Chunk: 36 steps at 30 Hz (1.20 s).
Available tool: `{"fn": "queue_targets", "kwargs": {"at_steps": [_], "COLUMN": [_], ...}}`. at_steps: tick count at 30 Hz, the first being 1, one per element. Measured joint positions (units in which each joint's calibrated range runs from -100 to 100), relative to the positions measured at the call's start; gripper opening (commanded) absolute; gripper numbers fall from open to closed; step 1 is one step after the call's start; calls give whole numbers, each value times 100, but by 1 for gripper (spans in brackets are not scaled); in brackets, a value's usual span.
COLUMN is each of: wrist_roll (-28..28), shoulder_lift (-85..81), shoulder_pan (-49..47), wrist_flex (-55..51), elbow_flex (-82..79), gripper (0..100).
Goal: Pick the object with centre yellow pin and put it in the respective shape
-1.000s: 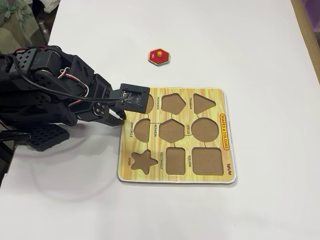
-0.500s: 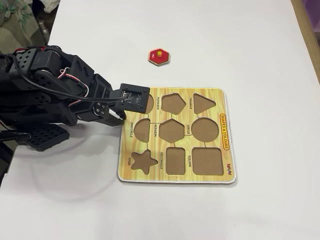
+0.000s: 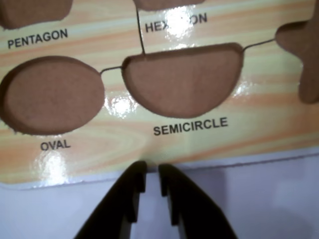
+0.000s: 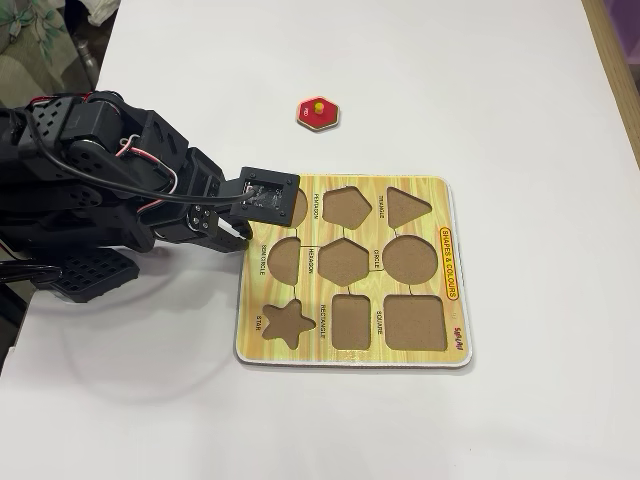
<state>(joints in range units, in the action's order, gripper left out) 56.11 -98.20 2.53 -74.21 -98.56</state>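
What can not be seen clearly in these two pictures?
- Red piece: the wrist view does not show it; in the fixed view its small label is too small to read.
- Gripper: in the fixed view the camera box on the arm covers part of it.
- Oval hole: that box partly covers it in the fixed view.
- HEXAGON label: glare hides its middle letters in the wrist view.
- Board: the wrist view's edges cut it off.

Glossy wood-grain board (image 3: 199, 144), matt recesses

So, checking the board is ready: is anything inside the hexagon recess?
Nothing: the hexagon recess shows bare brown backing in the fixed view. The red hexagon piece lies on the table above the board. The wrist view shows only the recess's edge.
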Motion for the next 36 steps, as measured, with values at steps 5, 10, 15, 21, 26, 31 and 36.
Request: {"fn": "queue_targets", "kwargs": {"at_steps": [5, 10, 15, 21, 26, 31, 36], "wrist_roll": [0, 0, 0, 0, 0, 0, 0], "shoulder_lift": [0, 0, 0, 0, 9, 859, 2363], "shoulder_pan": [0, 0, 0, 9, 9, 0, 0], "wrist_flex": [0, 0, 0, 0, 0, 77, -60], "elbow_flex": [0, 0, 0, 0, 0, 369, 1340], "gripper": [4, 4, 4, 4, 4, 4, 4]}}
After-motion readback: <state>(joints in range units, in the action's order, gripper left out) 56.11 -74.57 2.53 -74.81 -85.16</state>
